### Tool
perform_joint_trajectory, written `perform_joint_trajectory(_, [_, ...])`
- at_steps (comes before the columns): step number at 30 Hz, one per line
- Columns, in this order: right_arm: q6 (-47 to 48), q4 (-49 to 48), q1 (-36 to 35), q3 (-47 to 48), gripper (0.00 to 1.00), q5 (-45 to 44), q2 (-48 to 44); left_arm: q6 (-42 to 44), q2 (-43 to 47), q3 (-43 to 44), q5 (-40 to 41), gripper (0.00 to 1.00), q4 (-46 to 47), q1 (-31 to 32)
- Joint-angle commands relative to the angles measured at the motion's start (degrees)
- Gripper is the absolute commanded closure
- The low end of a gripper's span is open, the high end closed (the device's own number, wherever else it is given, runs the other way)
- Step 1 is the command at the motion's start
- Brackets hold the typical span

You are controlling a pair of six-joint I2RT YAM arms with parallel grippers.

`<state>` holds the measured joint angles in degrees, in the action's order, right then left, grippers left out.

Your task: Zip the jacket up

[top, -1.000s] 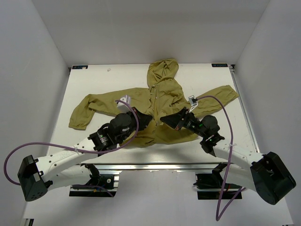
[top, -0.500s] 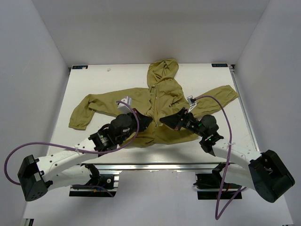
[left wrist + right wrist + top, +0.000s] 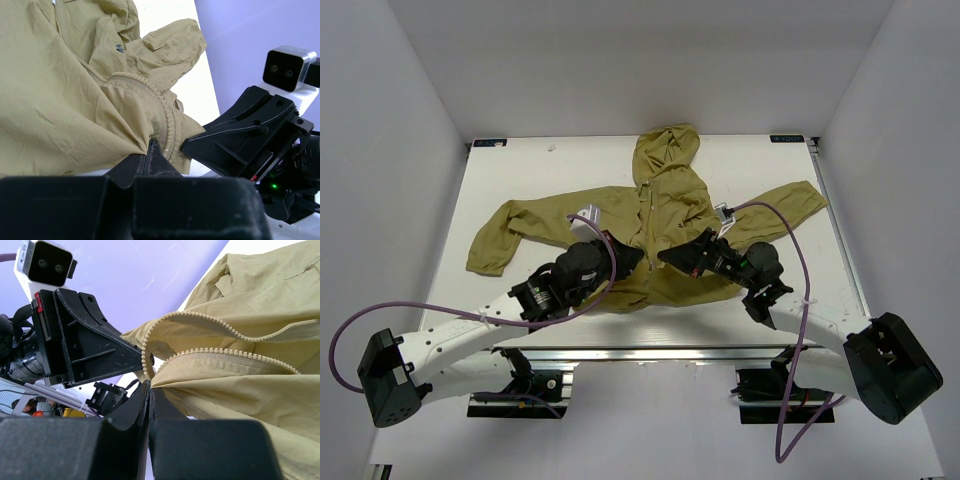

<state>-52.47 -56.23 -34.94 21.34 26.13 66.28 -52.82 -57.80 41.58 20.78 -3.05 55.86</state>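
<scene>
Between the fingertips of the left gripper [image 3: 152, 146], pressed together: a pleat of the jacket [image 3: 660, 205] at its lower hem. Likewise at the right gripper [image 3: 150, 386], clamped tight on the opposite hem corner, just under the bottom end of the open zipper [image 3: 225, 352] teeth. Nose to nose in the top view, nearly touching, with only the parted zipper bottom between the two tips. Beyond both tips, away from the arm bases: rest of the jacket spread flat on the white table [image 3: 520, 165], hood [image 3: 665, 155] farthest out, one sleeve off to each side. Off to one side in each wrist view: the other arm's black gripper body, blocking sight of whatever lies behind it. Behind each gripper, a looping purple cable [image 3: 803, 270] arching over the wrist and above the jacket's lower half. Noted against one second ago: slight creep of the right gripper toward the left one, small inward swing of the right forearm; no visible change in left arm or jacket layout.
</scene>
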Motion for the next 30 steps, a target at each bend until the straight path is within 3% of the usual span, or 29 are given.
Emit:
perform_joint_trajectory(1, [-0.62,-4.77,0.13,2.04,1.0,1.03,-0.01,-0.09,-0.03,-0.19,0.67,1.0,-0.81,0.04])
perform_joint_trajectory(30, [-1.32,-7.14,0.13,2.57,1.0,-0.47,1.74,-0.62,0.58,-1.24,-4.16,1.0,0.76,-0.04])
